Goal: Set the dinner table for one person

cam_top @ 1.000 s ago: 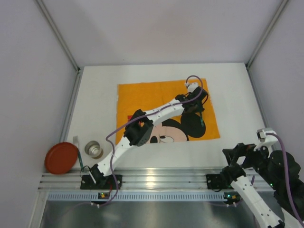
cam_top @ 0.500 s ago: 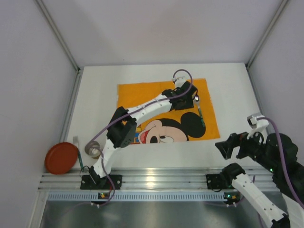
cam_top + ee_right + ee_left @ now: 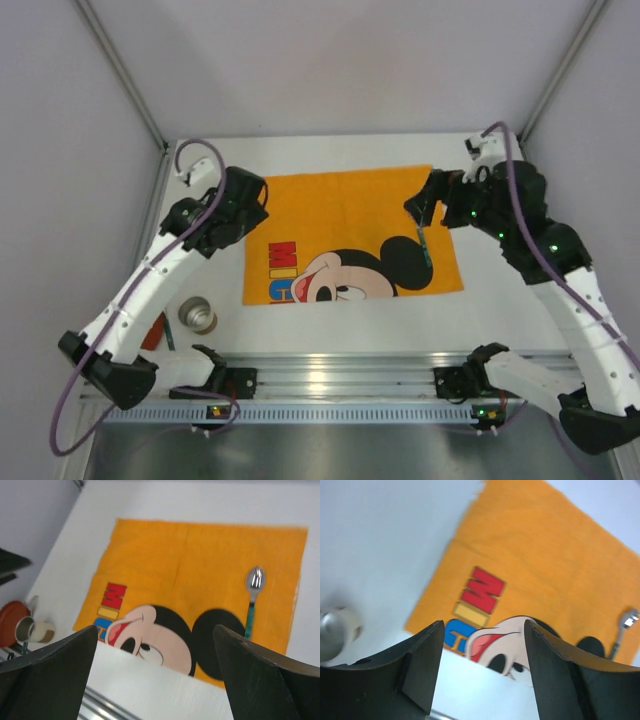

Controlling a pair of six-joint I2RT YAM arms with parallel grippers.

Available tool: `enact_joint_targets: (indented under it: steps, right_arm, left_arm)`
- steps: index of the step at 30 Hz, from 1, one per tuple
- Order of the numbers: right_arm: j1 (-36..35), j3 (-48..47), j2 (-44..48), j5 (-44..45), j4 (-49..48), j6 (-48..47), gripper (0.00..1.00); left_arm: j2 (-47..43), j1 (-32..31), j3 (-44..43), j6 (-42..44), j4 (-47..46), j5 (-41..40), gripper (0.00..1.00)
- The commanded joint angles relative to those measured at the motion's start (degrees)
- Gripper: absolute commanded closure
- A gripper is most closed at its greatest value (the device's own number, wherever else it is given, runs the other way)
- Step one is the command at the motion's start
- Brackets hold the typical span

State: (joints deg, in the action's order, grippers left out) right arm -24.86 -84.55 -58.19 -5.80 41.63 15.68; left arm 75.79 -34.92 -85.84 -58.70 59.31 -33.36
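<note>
Spoon [image 3: 424,243] lay on the orange cloth's [image 3: 340,215] right side. Cup [image 3: 197,314] and red plate [image 3: 7,622] sat beyond its left corner, unplaced. Left gripper [image 3: 484,627] and right gripper [image 3: 155,630] gaped empty.

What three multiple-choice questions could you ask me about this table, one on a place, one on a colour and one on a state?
1. Where on the orange cloth does the spoon lie?
A) by the right arm's side
B) in the middle
C) by the left arm's side

2. What colour is the spoon's handle?
A) red
B) teal
C) yellow

3. The left end effector is:
A) shut on the spoon
B) shut, empty
C) open, empty

Answers:
1 A: it lies near the cloth's right edge.
2 B: teal shows below the silver bowl.
3 C: its fingers stand apart, nothing between.
</note>
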Motion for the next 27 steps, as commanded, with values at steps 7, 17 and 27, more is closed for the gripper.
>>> enact_joint_targets:
  steps: [7, 17, 27]
  right_arm:
    - [-3.0, 30.12, 1.58, -5.89, -6.11, 18.06, 0.0]
    - [-3.35, 29.53, 3.34, -2.47, 0.2, 12.62, 0.0]
    - [-3.26, 32.78, 6.78, -1.05, 2.85, 12.79, 0.0]
  left_arm:
    - [-15.14, 7.75, 14.2, -11.0, 27.0, -2.41, 0.32]
    - [-13.22, 19.26, 24.92, -4.95, 18.66, 6.71, 0.29]
    - [-12.42, 22.7, 31.17, -1.77, 12.15, 8.49, 0.35]
